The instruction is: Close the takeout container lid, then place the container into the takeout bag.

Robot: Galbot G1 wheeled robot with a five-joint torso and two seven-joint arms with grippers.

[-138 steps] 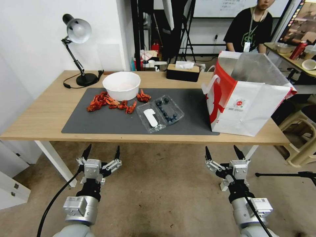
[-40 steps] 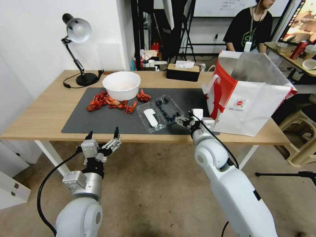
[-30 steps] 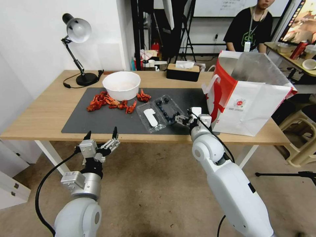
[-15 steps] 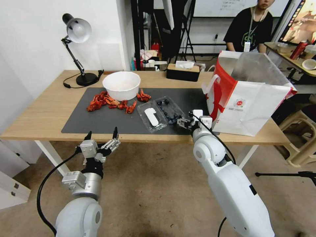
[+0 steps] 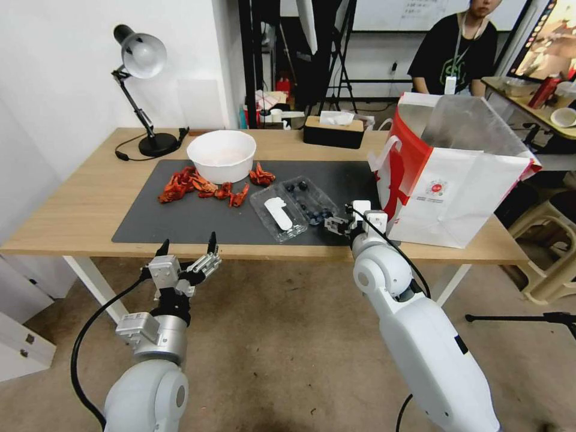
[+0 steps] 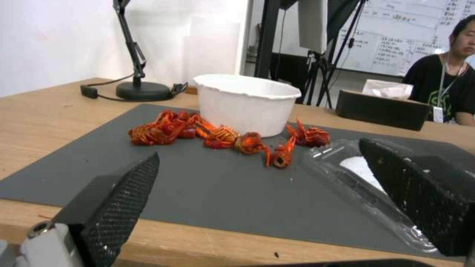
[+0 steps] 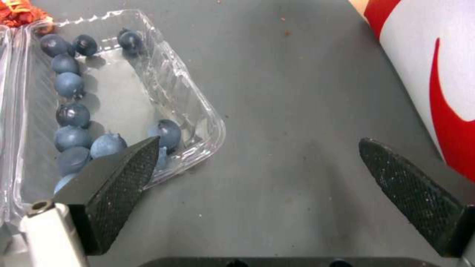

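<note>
Open clamshell on the mat, right end effector spread wide at its corner.

The takeout container (image 5: 292, 208) is seen lying open on the grey mat (image 5: 180, 222), between the white bowl (image 5: 221, 155) and the takeout bag (image 5: 453, 174), its labelled lid (image 5: 275, 213) folded out flat on the side away from the bag. The thin clear plastic is judged light, flexible and slippery, easily crushed, with loose blueberries (image 7: 69, 111) that would roll; the lid's free outer rim is judged the best place to be taken hold of. The right end effector (image 7: 257, 174) is held wide open and empty just beside the berry tray's corner nearest the bag, one finger (image 7: 116, 174) over that rim, though contact cannot be confirmed. The left end effector (image 5: 187, 262) is held above table height, just in front of the near tabletop (image 5: 72, 210) edge, also spread and empty.
</note>
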